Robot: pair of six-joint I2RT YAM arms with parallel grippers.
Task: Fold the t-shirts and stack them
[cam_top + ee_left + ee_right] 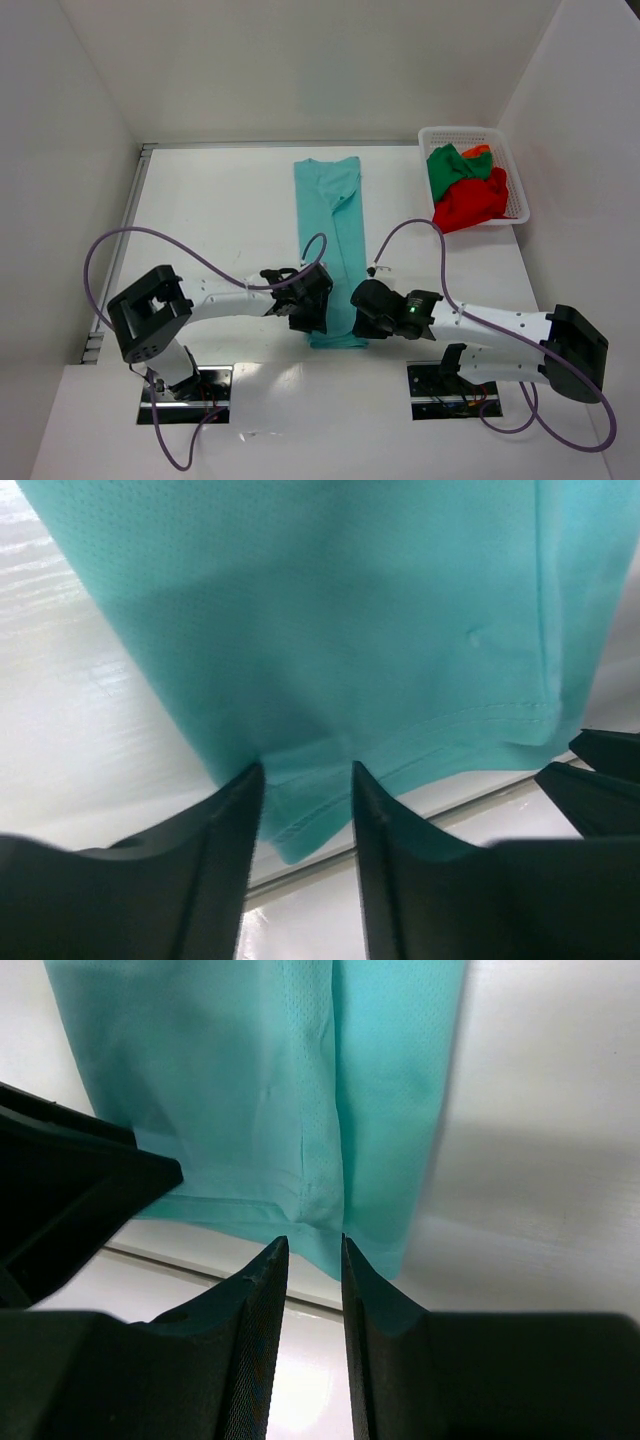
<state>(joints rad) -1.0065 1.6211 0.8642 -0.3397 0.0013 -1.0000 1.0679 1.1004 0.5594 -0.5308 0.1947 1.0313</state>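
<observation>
A teal t-shirt (330, 230), folded into a long narrow strip, lies flat on the white table from the back towards me. Both grippers stand at its near hem. My left gripper (315, 310) is at the hem's left corner. In the left wrist view it (305, 770) is open, with the teal hem (350, 610) lying between its fingertips. My right gripper (365, 308) is at the right corner. Its jaws (310, 1242) stand narrowly apart, and the edge of the cloth (250, 1080) reaches in between the tips. Green (455, 165), red (472, 203) and orange (478, 151) t-shirts lie bunched in a basket.
The white lattice basket (458, 131) stands at the back right, against the right wall. White walls close the table on the left, back and right. Purple cables loop over both arms. The two grippers are close together, each showing in the other's wrist view.
</observation>
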